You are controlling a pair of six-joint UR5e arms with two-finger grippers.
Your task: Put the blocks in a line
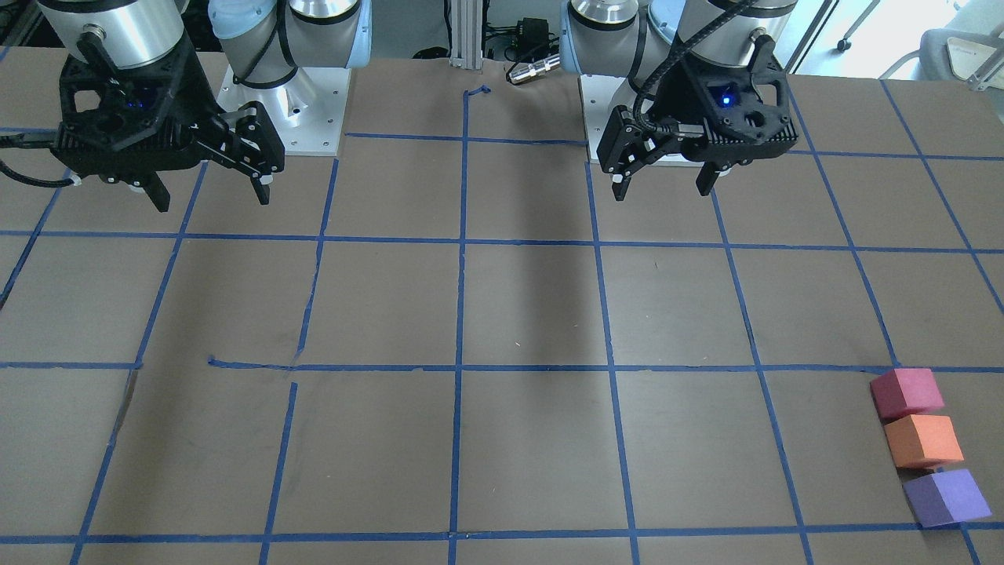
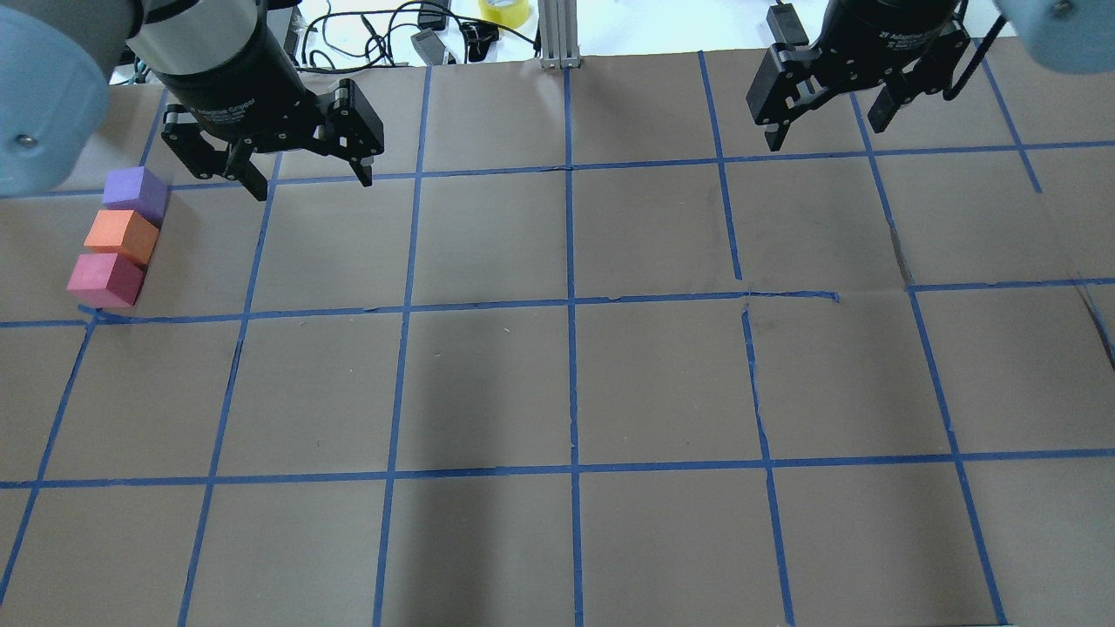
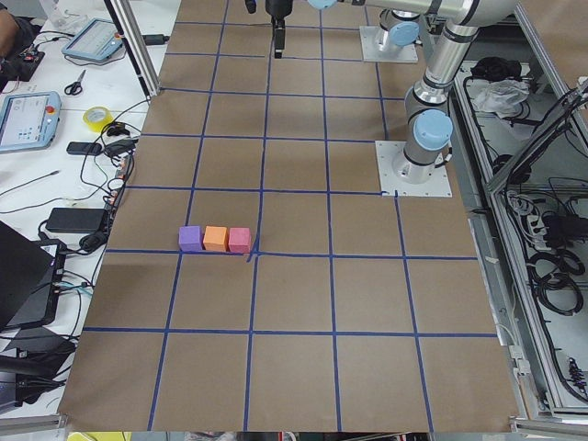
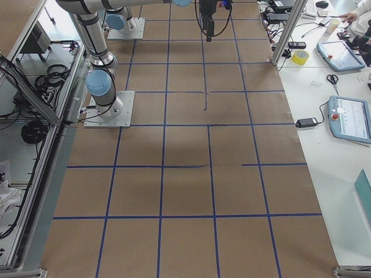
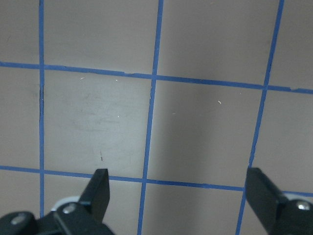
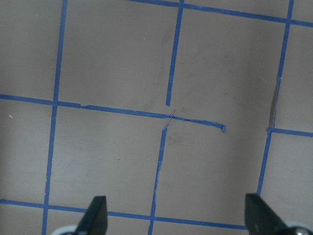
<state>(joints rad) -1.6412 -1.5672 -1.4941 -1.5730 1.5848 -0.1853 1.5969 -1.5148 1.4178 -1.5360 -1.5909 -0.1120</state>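
- We see the left gripper point(image 2: 314, 183) hanging above the table point(image 2: 488, 383) at about 11 o'clock in the overhead view, its jaws spread wide and holding nothing.
- The right gripper point(image 2: 826, 135) hangs at about 1 o'clock, jaws likewise apart and empty.
- Near 10 o'clock, we find the purple block point(image 2: 135, 193), orange block point(image 2: 120, 235) and red-pink block point(image 2: 104, 279) in one straight row, neighbours touching, with orange in the middle.

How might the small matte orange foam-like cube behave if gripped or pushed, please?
The small orange foam-like cube looks matte: probably light, slightly squashy, grippy. Flat faces suggest sliding, not rolling. It sits tight between the red-pink cube and purple cube, so a push along the row would likely shift a neighbour.
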